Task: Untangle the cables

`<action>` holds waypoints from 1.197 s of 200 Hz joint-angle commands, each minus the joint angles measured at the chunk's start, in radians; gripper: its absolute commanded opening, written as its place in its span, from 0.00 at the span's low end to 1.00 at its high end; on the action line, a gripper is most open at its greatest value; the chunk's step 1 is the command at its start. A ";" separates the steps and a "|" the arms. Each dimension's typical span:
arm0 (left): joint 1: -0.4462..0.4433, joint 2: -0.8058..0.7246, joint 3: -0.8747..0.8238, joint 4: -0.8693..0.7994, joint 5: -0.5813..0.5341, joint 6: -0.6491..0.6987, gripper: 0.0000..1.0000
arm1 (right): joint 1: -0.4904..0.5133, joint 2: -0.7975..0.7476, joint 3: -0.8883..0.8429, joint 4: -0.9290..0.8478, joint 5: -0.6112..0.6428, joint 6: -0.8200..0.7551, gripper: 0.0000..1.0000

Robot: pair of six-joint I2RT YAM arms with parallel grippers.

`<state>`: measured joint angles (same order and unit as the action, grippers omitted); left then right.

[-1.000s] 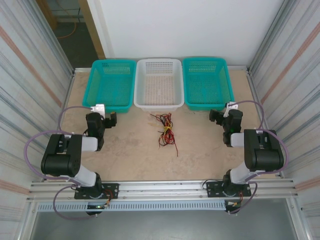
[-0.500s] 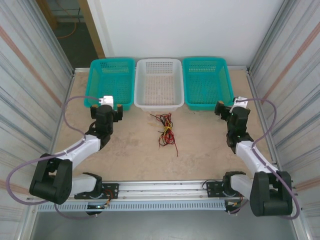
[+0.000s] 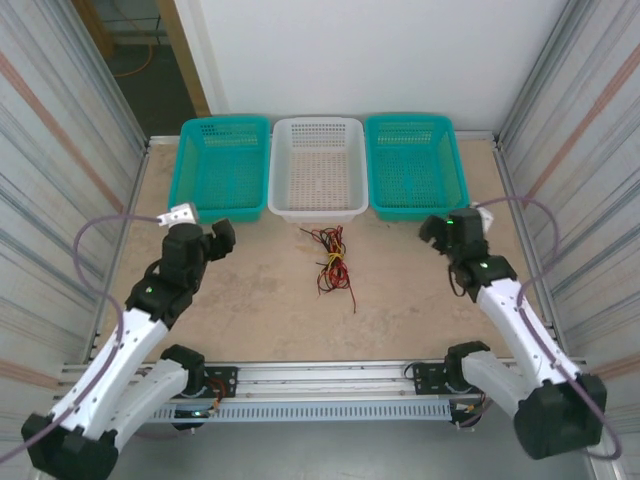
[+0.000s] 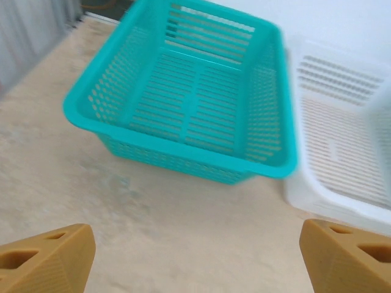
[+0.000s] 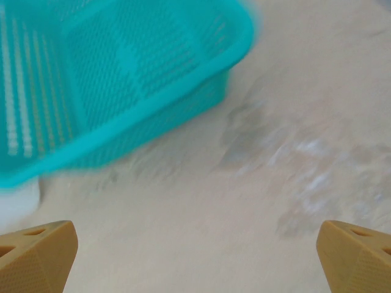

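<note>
With left gripper (image 3: 217, 239) and right gripper (image 3: 432, 228) held open, several cables (image 3: 333, 262) at the middle of the bench (image 3: 400, 300) could be pinched together, tightening the tangle.

red, black, yellow cables (image 3: 333, 262); teal basket (image 4: 183, 155)

**Layout on the Table**

Three baskets are set side by side along the far edge of the table (image 3: 400, 300): left basket (image 3: 222, 165), middle basket (image 3: 318, 170), right basket (image 3: 414, 165). The cables (image 3: 333, 262) are laid mid-table, before the middle basket. The left fingers (image 3: 224, 234) are found before the left basket, the right fingers (image 3: 430, 228) before the right basket.
</note>
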<state>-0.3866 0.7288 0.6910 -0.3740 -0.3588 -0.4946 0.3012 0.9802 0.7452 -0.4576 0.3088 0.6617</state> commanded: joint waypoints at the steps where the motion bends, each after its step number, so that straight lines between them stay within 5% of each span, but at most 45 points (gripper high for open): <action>1: -0.002 -0.068 0.024 -0.186 0.197 -0.092 0.86 | 0.268 0.115 0.135 -0.221 0.151 0.084 0.99; 31: -0.001 -0.096 0.025 -0.229 0.258 -0.132 0.86 | 0.560 0.270 0.215 -0.160 0.256 0.095 0.99; 56: -0.002 -0.040 0.053 -0.206 0.304 -0.141 0.83 | 0.610 0.386 0.265 -0.023 0.080 0.059 0.99; 112: -0.002 0.029 0.076 -0.171 0.397 -0.178 0.79 | 0.504 0.617 0.295 0.103 -0.094 0.044 0.96; 182: -0.002 0.039 0.074 -0.171 0.420 -0.182 0.76 | 0.446 0.814 0.314 0.218 -0.294 0.009 0.72; 239: -0.002 0.086 0.111 -0.169 0.437 -0.136 0.77 | 0.420 0.825 0.293 0.253 -0.347 -0.055 0.28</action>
<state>-0.3866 0.8093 0.7540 -0.5529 0.0605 -0.6590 0.7273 1.7977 1.0397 -0.1997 0.0048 0.6632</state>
